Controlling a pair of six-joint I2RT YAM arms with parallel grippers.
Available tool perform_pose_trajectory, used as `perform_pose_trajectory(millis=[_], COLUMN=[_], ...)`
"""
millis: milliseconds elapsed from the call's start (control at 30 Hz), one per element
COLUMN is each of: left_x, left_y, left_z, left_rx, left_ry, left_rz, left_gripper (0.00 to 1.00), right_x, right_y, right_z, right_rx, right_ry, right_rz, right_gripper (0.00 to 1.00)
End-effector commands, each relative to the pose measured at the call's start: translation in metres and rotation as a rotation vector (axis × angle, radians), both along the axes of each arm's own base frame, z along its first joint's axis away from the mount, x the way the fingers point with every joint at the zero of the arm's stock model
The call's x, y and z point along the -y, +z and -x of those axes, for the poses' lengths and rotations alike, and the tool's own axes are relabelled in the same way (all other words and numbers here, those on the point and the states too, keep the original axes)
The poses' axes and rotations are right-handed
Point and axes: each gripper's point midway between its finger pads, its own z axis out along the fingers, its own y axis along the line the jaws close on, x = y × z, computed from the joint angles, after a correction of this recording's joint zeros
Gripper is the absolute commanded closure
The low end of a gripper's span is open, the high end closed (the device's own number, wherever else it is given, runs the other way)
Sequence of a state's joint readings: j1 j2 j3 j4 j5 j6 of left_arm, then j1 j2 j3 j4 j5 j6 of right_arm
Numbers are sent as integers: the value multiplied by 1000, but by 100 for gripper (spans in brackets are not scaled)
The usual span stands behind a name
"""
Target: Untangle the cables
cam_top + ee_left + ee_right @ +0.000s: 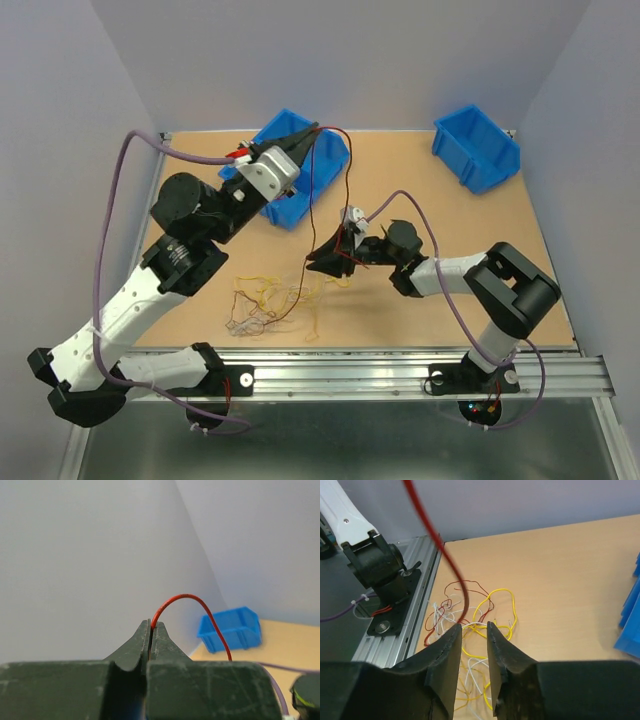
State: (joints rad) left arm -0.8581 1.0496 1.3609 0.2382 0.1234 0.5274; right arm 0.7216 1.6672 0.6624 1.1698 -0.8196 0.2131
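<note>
**Top view:** your left hand (308, 131), raised near the blue bin (290, 205), pinches the red wire (311, 210), which drops to the cables (265, 300) bunched on the surface (450, 220).

**Left wrist:** jaws pressed together on that wire.

**Right wrist:** your right hand (472, 630) hangs over the bunch, jaws narrowly apart. Closing here may trap only the red wire.

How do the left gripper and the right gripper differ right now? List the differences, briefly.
The left gripper is shut, pinching the red cable; the right gripper has its jaws apart, with nothing visibly clamped. The left gripper is held high above the blue bin; the right gripper sits low over the tangled cables. Both have dark two-finger jaws, and the red cable runs close to each.
</note>
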Motion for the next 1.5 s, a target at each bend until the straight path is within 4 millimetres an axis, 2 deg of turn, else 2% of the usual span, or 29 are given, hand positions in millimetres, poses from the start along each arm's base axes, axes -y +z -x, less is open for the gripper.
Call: perform_pose_trajectory(millis=[0,33,67,167,233,267,300,333,367,467,533,567,667,833,933,967,1100,1300,1467], left_x=[-58,-74,-79,-94,-93,-95,-94,-93,-91,-87,-85,-83,-77,-70,-66,-66,-66,-68,-66], left_y=[82,90,94,92,81,80,74,72,70,68,67,65,59,52,50,50,52,51,48], left_z=[26,24,28,21,13,11,7,6,5,4,3,3,2,1,1,2,5,11,10], left_rx=[129,126,139,109,96,94,89,88,86,78,70,66,53,33,22,19,11,1,-8], left_ry=[98,153,153,221,258,272,289,288,285,276,271,259,237,216,195,189,173,150,144], left_rz=[224,281,299,357,343,351,340,337,329,327,329,325,315,308,304,302,312,316,309], left_gripper=[100,100,100,100,100,100,100,100,100,100,100,100,100,100,100,100,100,100,100], right_x=[-12,-13,-13,-14,-13,-13,-13,-13,-13,-15,-16,-17,-15,-12,-19,-16,-17,4,5], right_y=[21,21,21,25,27,28,28,28,29,30,32,33,37,45,45,45,49,56,58], right_z=[-8,-8,-9,-6,-4,-2,-1,0,1,-2,-8,-20,-47,-77,-92,-102,-117,-138,-140], right_rx=[54,50,45,48,50,52,54,57,58,53,48,36,29,74,116,115,119,79,59], right_ry=[2,4,2,8,15,21,26,30,33,18,-20,-90,-258,-430,-514,-583,-641,-810,-824], right_rz=[-48,-50,-49,-63,-70,-70,-71,-72,-74,-81,-92,-104,-140,-192,-201,-207,-236,-289,-313], right_gripper=[81,94,94,99,99,90,59,51,44,36,30,29,27,23,22,22,23,27,37])
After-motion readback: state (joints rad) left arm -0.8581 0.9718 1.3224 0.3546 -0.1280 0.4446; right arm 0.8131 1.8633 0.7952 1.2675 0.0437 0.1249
